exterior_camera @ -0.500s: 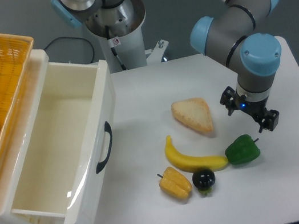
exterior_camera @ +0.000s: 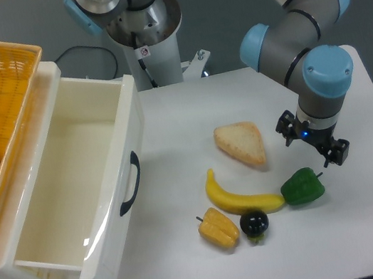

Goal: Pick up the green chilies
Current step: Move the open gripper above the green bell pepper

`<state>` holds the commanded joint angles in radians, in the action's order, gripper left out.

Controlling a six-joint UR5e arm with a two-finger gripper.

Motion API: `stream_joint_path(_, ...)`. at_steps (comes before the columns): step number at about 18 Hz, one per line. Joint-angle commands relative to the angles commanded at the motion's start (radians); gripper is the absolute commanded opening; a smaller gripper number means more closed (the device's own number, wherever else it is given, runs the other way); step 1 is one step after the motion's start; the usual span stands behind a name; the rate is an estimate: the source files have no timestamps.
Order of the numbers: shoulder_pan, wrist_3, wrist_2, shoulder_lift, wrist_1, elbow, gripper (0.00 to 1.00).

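Nothing of the task is done yet: the green chilies [exterior_camera: 302, 187] lie on the table [exterior_camera: 181, 111], not lifted. The gripper [exterior_camera: 312, 140] hangs just above and behind them, with its two fingers spread apart and nothing between them. No finger touches the pepper as far as I can see. What is left, in my judgement, is the descent, the closing on the pepper, and the lift.

I take the green chilies as the landmark. The banana [exterior_camera: 240, 196] lies to their left, and its tip touches them or nearly touches them; I cannot tell which. The small black fruit [exterior_camera: 254, 223] sits left and a little in front, near but apart. The yellow-orange pepper [exterior_camera: 218, 228] is further left. The bread slice [exterior_camera: 241, 144] is behind and left, well apart. To the right of the green chilies the table is bare up to its edge, and in front also. So a finger has room on the right side, but on the left side the banana tip leaves little room.
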<state>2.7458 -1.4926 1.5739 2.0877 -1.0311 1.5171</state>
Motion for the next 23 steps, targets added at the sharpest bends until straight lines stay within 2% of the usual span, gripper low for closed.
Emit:
stream_joint_path(2, 0.002, -0.002, 0.0, 0.009, 0.02, 0.0, 1.0)
stream_joint_path(6, 0.014, -0.061, 0.008, 0.018, 0.019, -0.029, 1.0)
stream_joint_path(11, 0.023, -0.077, 0.014, 0.031, 0.017, -0.021, 1.0)
stream_joint_path(14, 0.023, -0.162, 0.014, 0.048, 0.016, -0.049, 1.0)
stream_joint_path(23, -0.001, -0.262, 0.014, 0.052, 0.014, -0.037, 1.0)
